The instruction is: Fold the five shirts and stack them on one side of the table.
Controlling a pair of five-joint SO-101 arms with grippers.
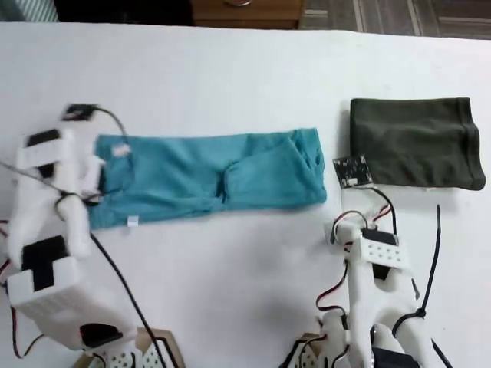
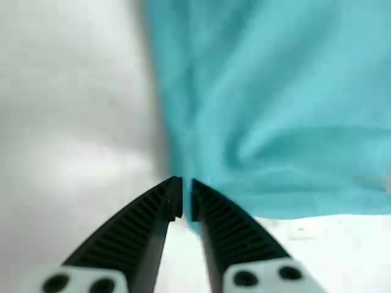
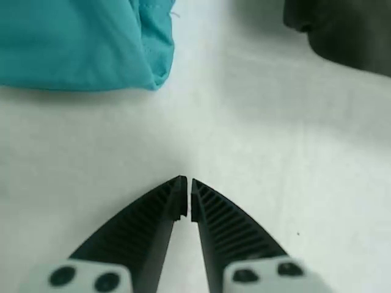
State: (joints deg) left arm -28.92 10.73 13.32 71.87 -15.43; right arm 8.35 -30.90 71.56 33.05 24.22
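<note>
A teal shirt [image 1: 207, 178], folded into a long strip, lies across the middle of the white table [image 1: 230, 284]. My left arm [image 1: 54, 184] stands at the strip's left end. My left gripper [image 2: 186, 198] is nearly shut with nothing in it, just short of the edge of the teal shirt [image 2: 275, 104], and a sliver of the cloth beyond shows between the fingers. A dark green shirt [image 1: 416, 142] lies folded at the back right. My right gripper [image 3: 188, 198] is shut with nothing in it, low over bare table between the teal shirt's [image 3: 79, 43] right end and the dark green shirt [image 3: 342, 30].
The right arm [image 1: 372, 261] rises from the front edge just right of centre. Bare tabletop spreads behind the shirts and in front of the teal strip. A wooden cabinet [image 1: 245, 11] stands beyond the table's far edge.
</note>
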